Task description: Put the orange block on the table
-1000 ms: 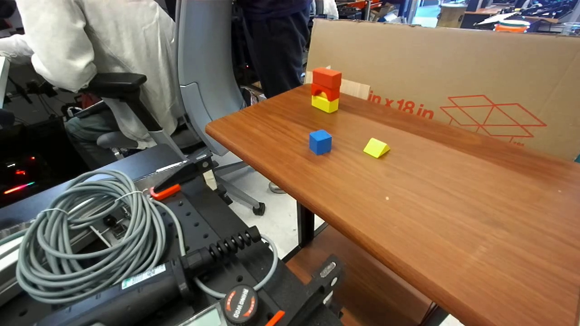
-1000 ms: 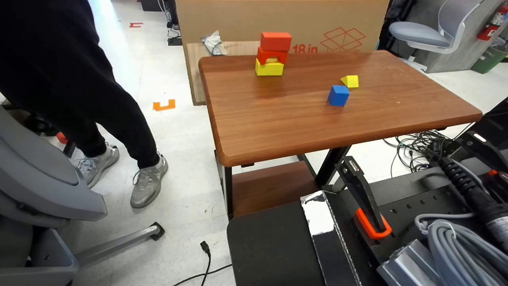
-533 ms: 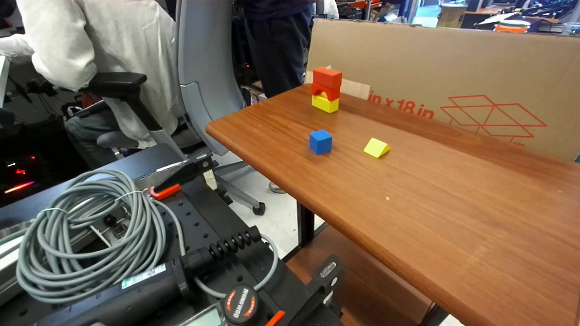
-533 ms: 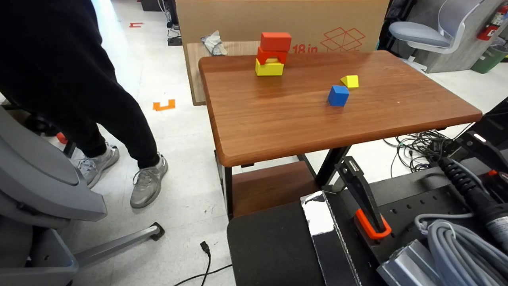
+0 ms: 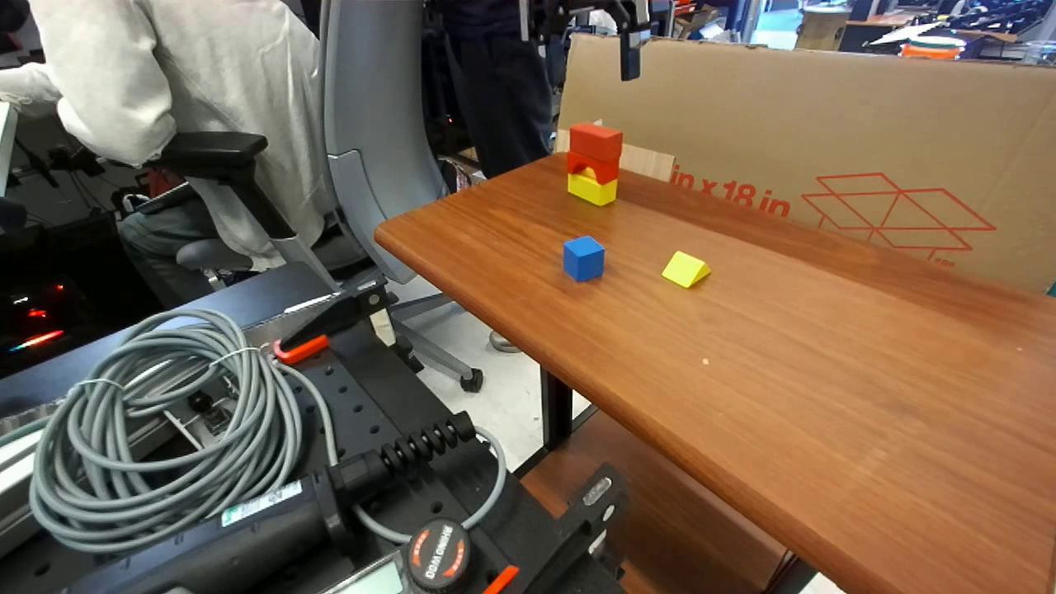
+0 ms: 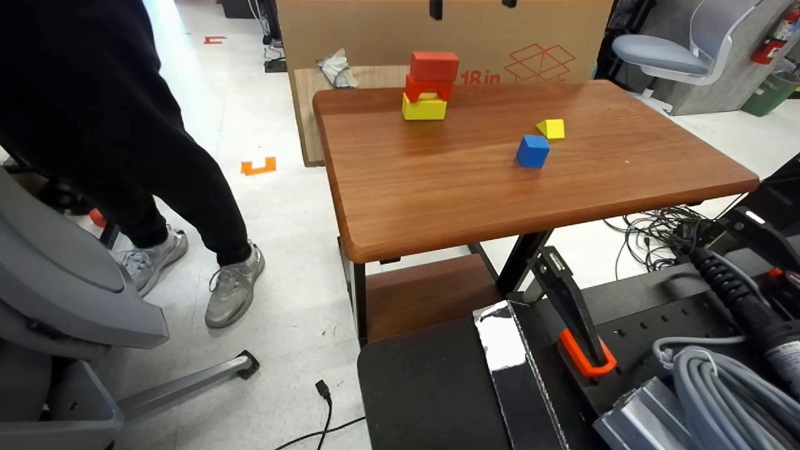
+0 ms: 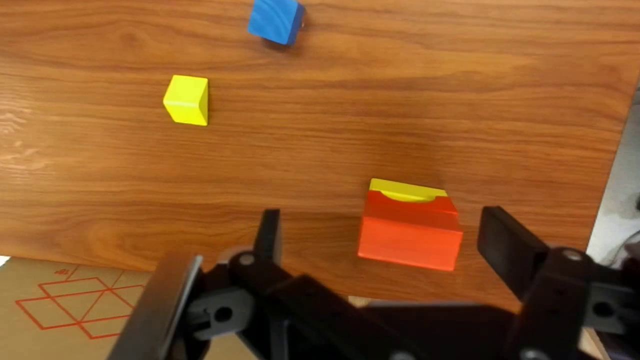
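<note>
The orange block (image 5: 595,142) is the plain top piece of a stack at the far end of the table (image 5: 784,371). It shows also in an exterior view (image 6: 434,66) and in the wrist view (image 7: 410,241). Under it is a redder arch block (image 6: 428,83), and below that a yellow block (image 6: 425,110) resting on the table. My gripper (image 7: 382,220) is open and empty. In the wrist view the stack shows between its fingers, nearer the right one. In both exterior views the fingers, at the top edge (image 5: 590,49) (image 6: 472,6), are above the stack and apart from it.
A blue cube (image 5: 583,259) and a yellow wedge (image 5: 685,270) lie on the table, away from the stack. A large cardboard box (image 5: 742,107) stands along the table's far edge. A person (image 6: 187,169) stands beside the table's end.
My gripper has come into view at the top of both exterior views, open; it was out of both before. The blocks have not moved.
</note>
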`<state>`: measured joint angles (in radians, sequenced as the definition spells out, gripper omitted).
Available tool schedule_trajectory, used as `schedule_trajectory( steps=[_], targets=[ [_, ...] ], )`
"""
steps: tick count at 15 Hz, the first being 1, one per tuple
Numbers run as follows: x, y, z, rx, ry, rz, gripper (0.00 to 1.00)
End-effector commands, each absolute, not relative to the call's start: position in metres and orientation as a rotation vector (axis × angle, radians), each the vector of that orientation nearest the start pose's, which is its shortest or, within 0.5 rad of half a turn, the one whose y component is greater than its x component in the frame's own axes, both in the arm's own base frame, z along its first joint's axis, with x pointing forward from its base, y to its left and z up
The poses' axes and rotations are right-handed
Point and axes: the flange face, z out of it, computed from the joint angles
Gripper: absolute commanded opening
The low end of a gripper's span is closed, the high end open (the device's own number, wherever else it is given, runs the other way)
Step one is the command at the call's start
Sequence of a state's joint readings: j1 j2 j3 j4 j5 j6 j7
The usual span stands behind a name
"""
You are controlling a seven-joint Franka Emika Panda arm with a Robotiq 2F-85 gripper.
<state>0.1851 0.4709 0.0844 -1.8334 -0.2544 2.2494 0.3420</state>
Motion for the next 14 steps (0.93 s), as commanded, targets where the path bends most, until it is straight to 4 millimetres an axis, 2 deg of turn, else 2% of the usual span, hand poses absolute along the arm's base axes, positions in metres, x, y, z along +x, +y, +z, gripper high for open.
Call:
schedule_trajectory(
  steps=[1, 6, 10, 14],
  targets=[
    [0.642, 0.18, 0.26, -3.322, -0.129, 0.054, 1.0],
    [0.655, 0.179, 0.258, -3.246, -0.08, 0.125, 1.0],
    [0.657, 0.167, 0.248, -3.23, -0.037, 0.18, 1.0],
    [0.662, 0.166, 0.236, -3.216, -0.043, 0.226, 1.0]
  ],
)
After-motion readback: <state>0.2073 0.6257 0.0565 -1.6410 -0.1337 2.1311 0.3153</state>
